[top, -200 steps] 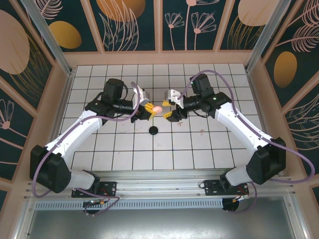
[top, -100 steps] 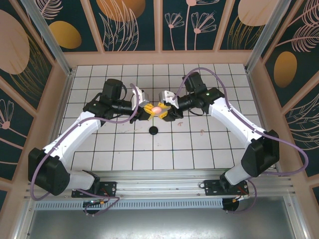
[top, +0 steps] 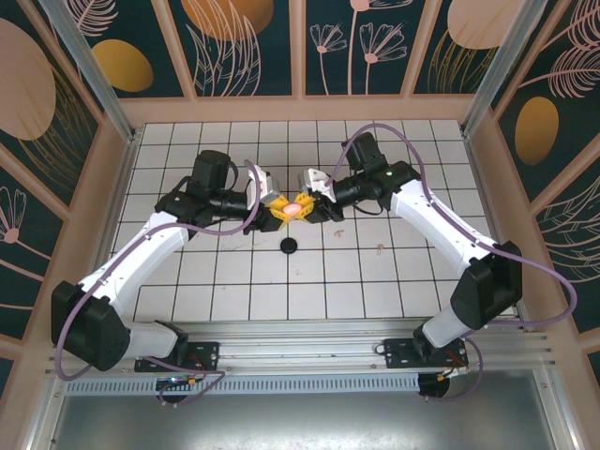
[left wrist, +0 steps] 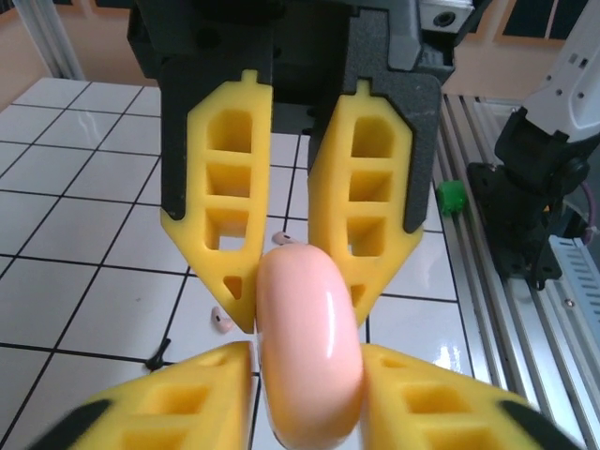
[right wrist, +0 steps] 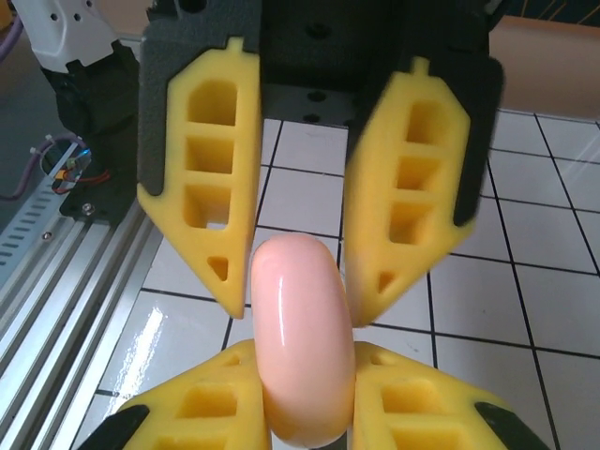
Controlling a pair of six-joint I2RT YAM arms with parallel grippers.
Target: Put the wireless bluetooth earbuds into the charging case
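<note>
The pale pink, pill-shaped charging case (top: pixel 298 207) hangs above the middle of the tiled table, lid closed, between both grippers. My right gripper (top: pixel 311 206) is shut on it; in the right wrist view its yellow pads (right wrist: pixel 211 403) press both sides of the case (right wrist: pixel 300 328). My left gripper (top: pixel 282 209) faces it. Its pads (left wrist: pixel 187 394) flank the case (left wrist: pixel 309 347) with a thin gap on one side, so it is open. Two pale pink earbuds (left wrist: pixel 223 319) (left wrist: pixel 284 240) lie on the tiles below.
A small black object (top: pixel 289 246) lies on the tiles just in front of the grippers. The white grid table (top: pixel 234 291) is walled by wooden panels at the sides and back. An aluminium rail (top: pixel 300 337) with both arm bases runs along the near edge.
The right gripper moved left to the case and closed on it. The left gripper, shut on the case before, has loosened its jaws.
</note>
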